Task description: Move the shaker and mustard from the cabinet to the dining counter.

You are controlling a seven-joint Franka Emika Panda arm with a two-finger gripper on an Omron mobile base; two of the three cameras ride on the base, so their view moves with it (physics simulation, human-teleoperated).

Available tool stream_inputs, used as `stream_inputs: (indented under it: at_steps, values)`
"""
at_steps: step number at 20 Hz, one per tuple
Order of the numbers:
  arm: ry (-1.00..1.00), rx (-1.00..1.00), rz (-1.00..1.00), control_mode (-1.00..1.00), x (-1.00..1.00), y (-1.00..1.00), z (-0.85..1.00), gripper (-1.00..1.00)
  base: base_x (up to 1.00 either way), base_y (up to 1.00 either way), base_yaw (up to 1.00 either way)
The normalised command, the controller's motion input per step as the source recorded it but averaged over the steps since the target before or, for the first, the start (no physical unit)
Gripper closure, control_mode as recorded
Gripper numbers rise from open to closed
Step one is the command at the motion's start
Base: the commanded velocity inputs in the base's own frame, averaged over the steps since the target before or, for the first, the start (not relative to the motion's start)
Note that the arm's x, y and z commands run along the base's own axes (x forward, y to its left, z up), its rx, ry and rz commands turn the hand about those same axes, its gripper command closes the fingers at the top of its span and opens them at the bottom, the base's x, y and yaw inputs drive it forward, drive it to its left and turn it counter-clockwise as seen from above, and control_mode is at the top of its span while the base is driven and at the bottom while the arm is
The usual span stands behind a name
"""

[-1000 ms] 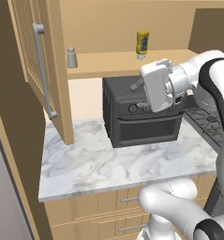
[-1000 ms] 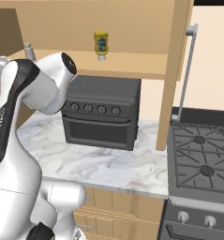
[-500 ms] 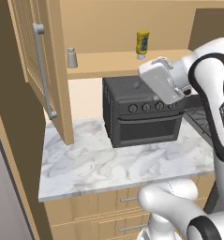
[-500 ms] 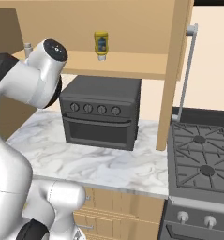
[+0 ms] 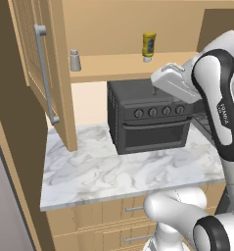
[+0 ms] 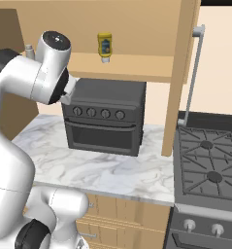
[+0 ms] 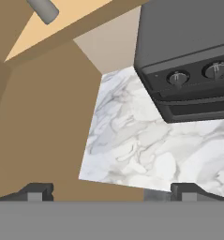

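A: The tool stands with its jaws spread wide and nothing between them. It hangs in front of the black oven, level with the oven's top and tilted down at the marble surface.

B: And the things to fetch?

A: Both sit on the open shelf of the cabinet, above the oven. The shaker stands upright near the left end, close to the open door. The mustard stands well apart from it to the right, cap downward.

B: Which one first?

A: Probably the shaker; the hand view catches it at its upper left corner. That is a guess from the tool's aim, nothing more.

B: How should the arm go about it?

A: It should lift the wrist until the jaws face the shelf level, not the surface below. Then it should come in from the front, keeping off the door's silver handle, and centre the grey body between the fingers before closing. The shaker is small and light, so a nudge from one finger could tip it.

B: And the dining counter?

A: That comes later.
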Motion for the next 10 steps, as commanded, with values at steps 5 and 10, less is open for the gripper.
stream_inputs:
  at_steps: [5,10]
  values:
    - [-0.12,-0.24,-0.14,-1.0,0.0,-0.18,-0.01,-1.0,0.0,0.0,0.0]
    - [-0.19,-0.24,-0.13,-1.0,0.0,-0.12,-0.02,-1.0,0.0,0.0,0.0]
